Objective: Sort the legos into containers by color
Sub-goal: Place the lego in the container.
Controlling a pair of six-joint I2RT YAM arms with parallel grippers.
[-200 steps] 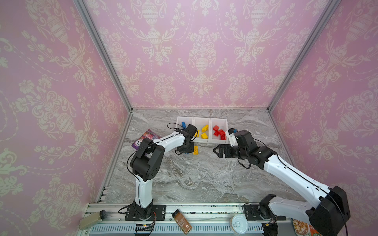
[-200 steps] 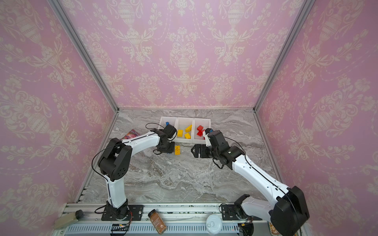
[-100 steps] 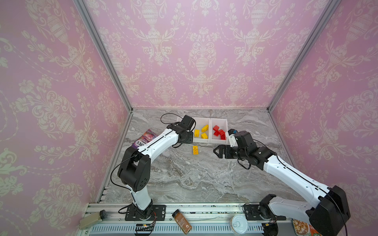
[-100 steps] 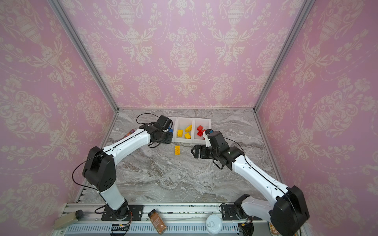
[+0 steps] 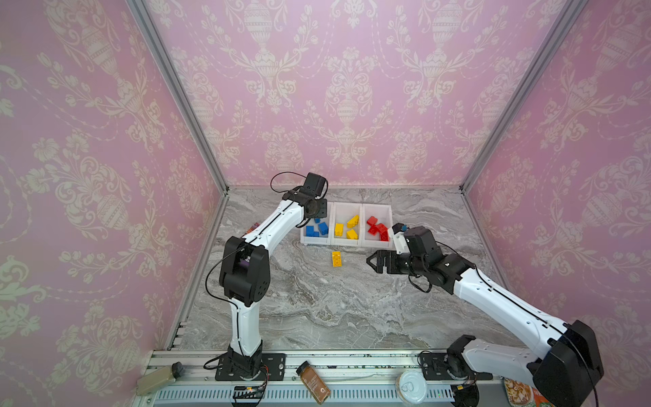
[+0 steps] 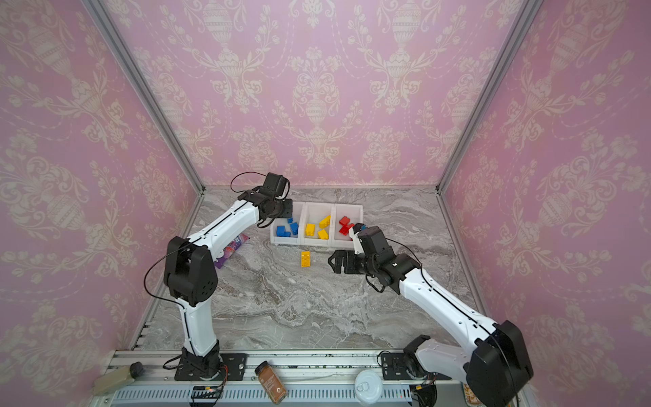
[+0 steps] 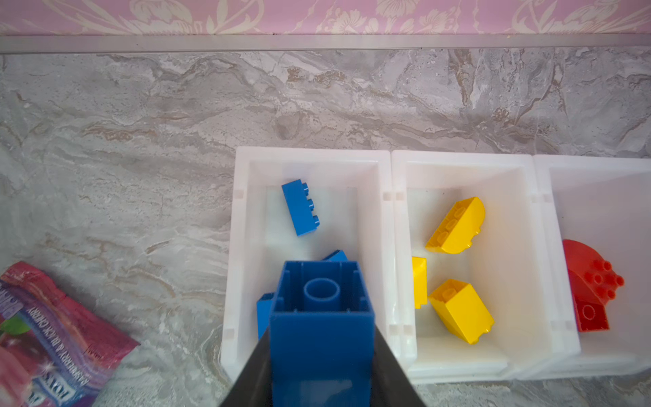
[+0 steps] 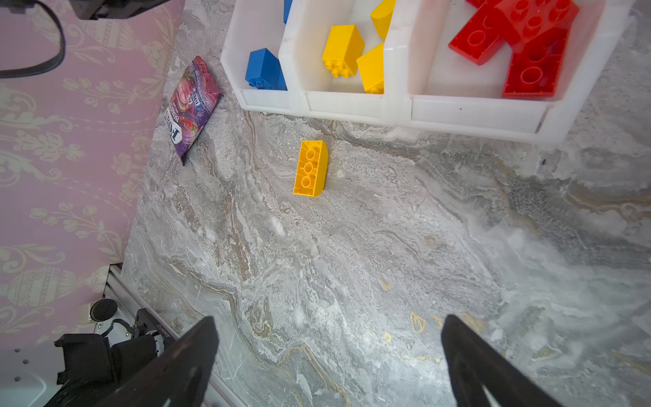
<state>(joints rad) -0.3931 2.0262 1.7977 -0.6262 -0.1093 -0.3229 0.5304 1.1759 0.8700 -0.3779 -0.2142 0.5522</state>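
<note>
While over containers [image 5: 347, 242], left arm [image 5: 281, 222] outstretched.

Robotics laboratory test cell. Three flat panels [image 5: 348, 88] papered in pink damask are framed by bare aluminium posts [image 5: 176, 91] and enclose a marble-patterned worktop [image 5: 334, 317]. A white-and-black left arm [image 5: 246, 275] and right arm [image 5: 493, 299] are bolted to a slotted metal rail [image 5: 352, 363] along the worktop's near edge, with their cables exposed. White plastic containers [image 5: 347, 208] and toy legos [image 5: 336, 259] sit near its far edge.
</note>
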